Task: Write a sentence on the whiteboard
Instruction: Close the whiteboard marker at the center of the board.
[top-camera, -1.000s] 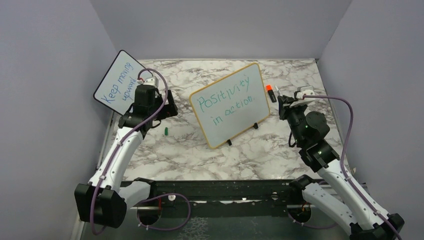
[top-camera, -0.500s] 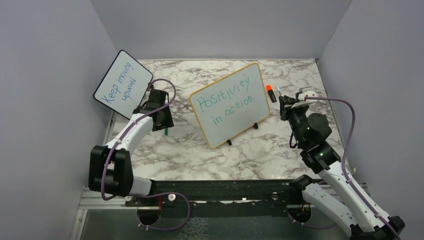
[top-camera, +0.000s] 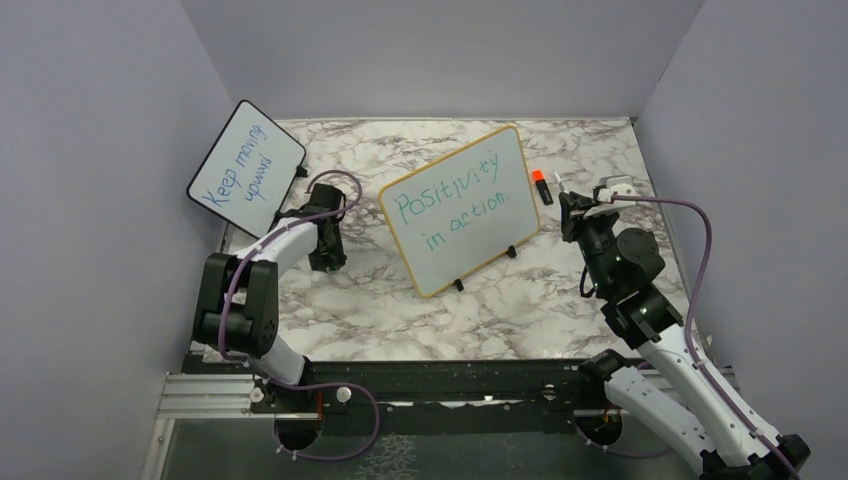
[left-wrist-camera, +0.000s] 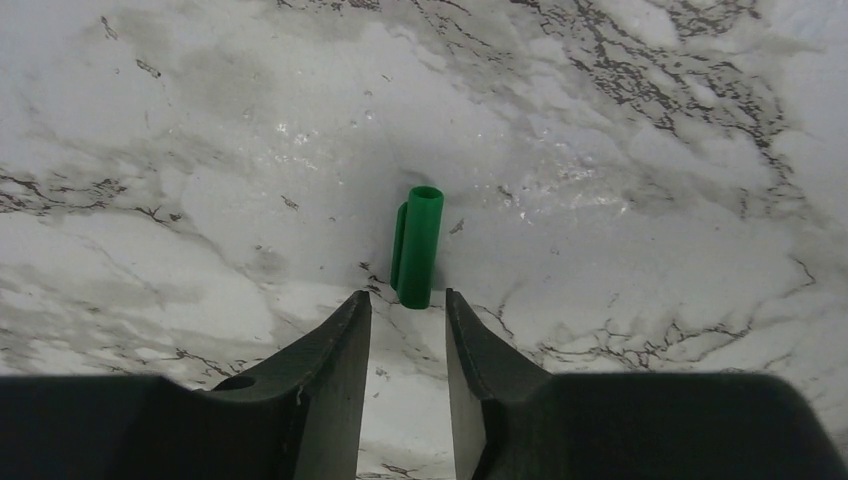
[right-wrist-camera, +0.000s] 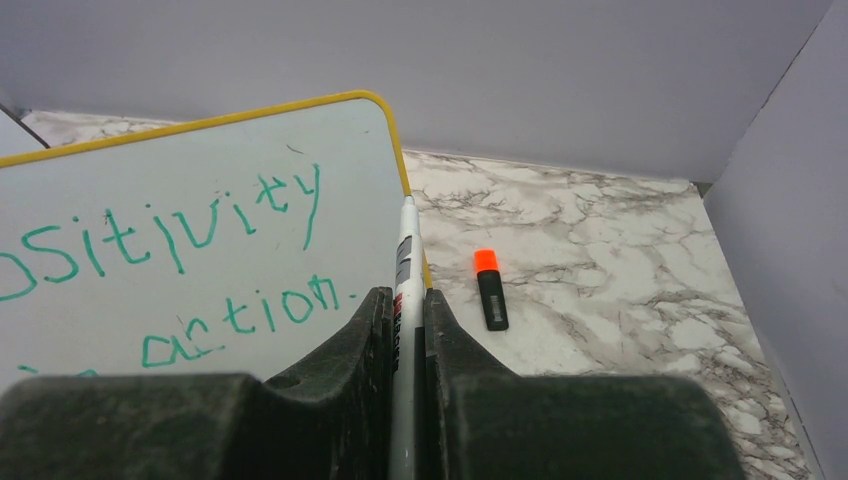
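Note:
The whiteboard (top-camera: 478, 232), yellow-framed, stands tilted on small black feet mid-table, and its right part fills the left of the right wrist view (right-wrist-camera: 220, 170). The sentence (top-camera: 452, 198) in green reads "Positivity in action." (right-wrist-camera: 180, 240). My right gripper (top-camera: 572, 204) hovers just right of the board, shut (right-wrist-camera: 405, 292) on a white marker (right-wrist-camera: 405, 255) whose tip points up past the board's edge. My left gripper (top-camera: 328, 256) is low over the table left of the board. Its jaws (left-wrist-camera: 408, 295) stand narrowly apart, holding nothing, with the near end of a green cap (left-wrist-camera: 418, 245) at the fingertips.
A smaller black-framed board (top-camera: 245, 165) with blue writing leans at the back left corner. A black highlighter with an orange cap (top-camera: 541, 186) lies right of the whiteboard (right-wrist-camera: 490, 290). Grey walls close the left, back and right sides.
My left arm has swung down from beside the small board to the table over the green cap, and its jaws have narrowed. The right arm with the marker has barely moved.

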